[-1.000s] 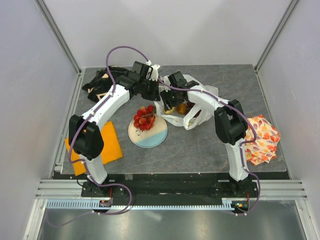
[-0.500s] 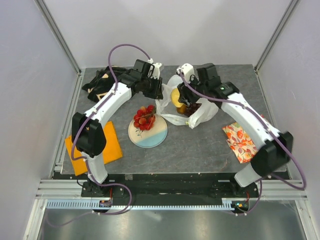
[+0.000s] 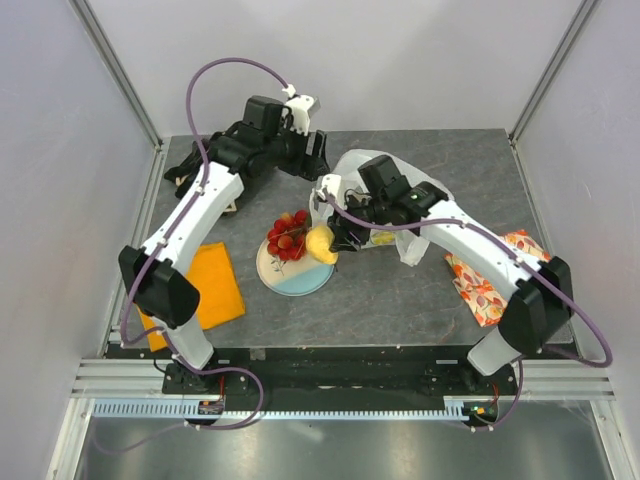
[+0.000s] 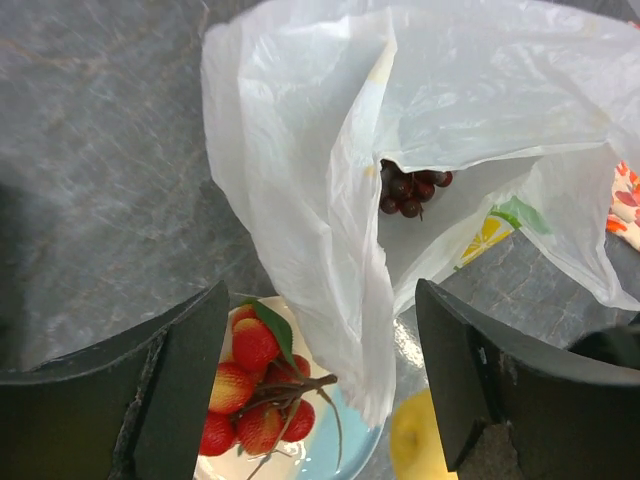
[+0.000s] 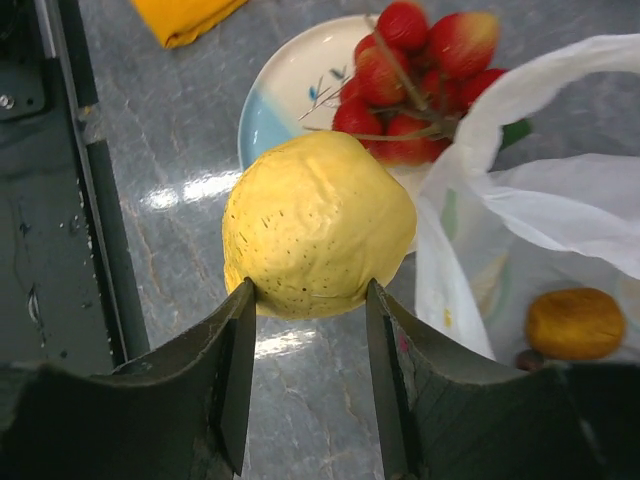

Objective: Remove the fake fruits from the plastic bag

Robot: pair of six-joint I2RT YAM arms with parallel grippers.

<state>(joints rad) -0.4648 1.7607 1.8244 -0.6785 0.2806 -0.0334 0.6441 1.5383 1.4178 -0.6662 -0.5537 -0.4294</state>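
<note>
1. Seen from above, two white robot arms reach over a grey, stone-patterned table (image 3: 400, 300).
2. The right gripper (image 5: 310, 290) is clamped on a yellow lemon (image 5: 318, 225), with one dark finger pressed against each side. It holds the lemon outside the bag, above the right-hand rim of a plate (image 3: 298, 278).
3. The plate is round, cream with a pale blue section. A red berry cluster (image 3: 287, 233) on a brown stem lies on its far half.
4. The plastic bag (image 3: 400, 195) is white, thin and crinkled. It lies on the table just beyond and to the right of the plate. In the wrist views a fold of the bag reaches the plate's rim beside the berries.
5. Two fruits can be seen in the bag. A dark purple grape bunch (image 4: 410, 190) sits in the open mouth. A green-yellow citrus slice (image 4: 487, 236) is printed on the bag's plastic. A brown oval piece (image 5: 575, 322) rests lower down in the bag.
6. The left gripper (image 4: 320, 295) is raised above the bag with its fingers spread wide apart. Nothing is held between them.
7. A plain orange cloth (image 3: 212, 288) lies near the table's left front edge, partly under the left arm.
8. A fruit-patterned cloth (image 3: 480, 285) lies at the right, partly covered by the right arm.
9. A black bag (image 3: 183, 168) lies at the back left, mostly hidden behind the left arm.
</note>
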